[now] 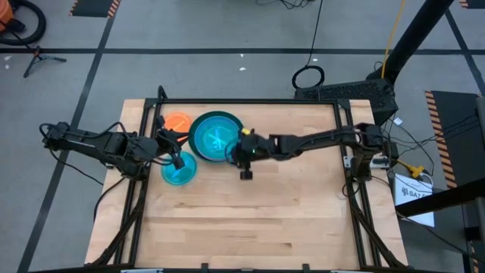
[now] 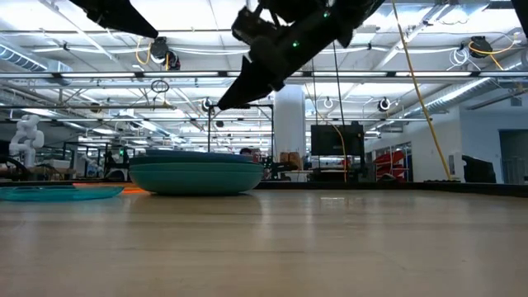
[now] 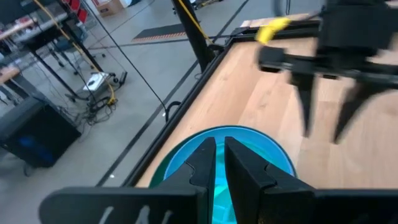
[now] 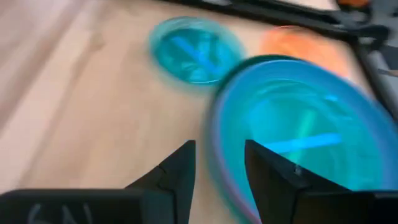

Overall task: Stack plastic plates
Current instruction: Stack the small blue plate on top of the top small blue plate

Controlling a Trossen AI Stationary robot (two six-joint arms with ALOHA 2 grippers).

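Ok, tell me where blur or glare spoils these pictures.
Right wrist view: motion smear over the stack of plates, the small cyan plate and the orange plate. Low view: ceiling lights glare and leave the right end effector a dark silhouette. Left wrist view: the right gripper looks blurred. High view: clear.

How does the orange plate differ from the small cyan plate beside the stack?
The orange plate is orange and lies at the table's far edge; the small cyan plate is translucent cyan, nearer the middle, under the left gripper. Both are small, lie flat and sit left of the big stack.
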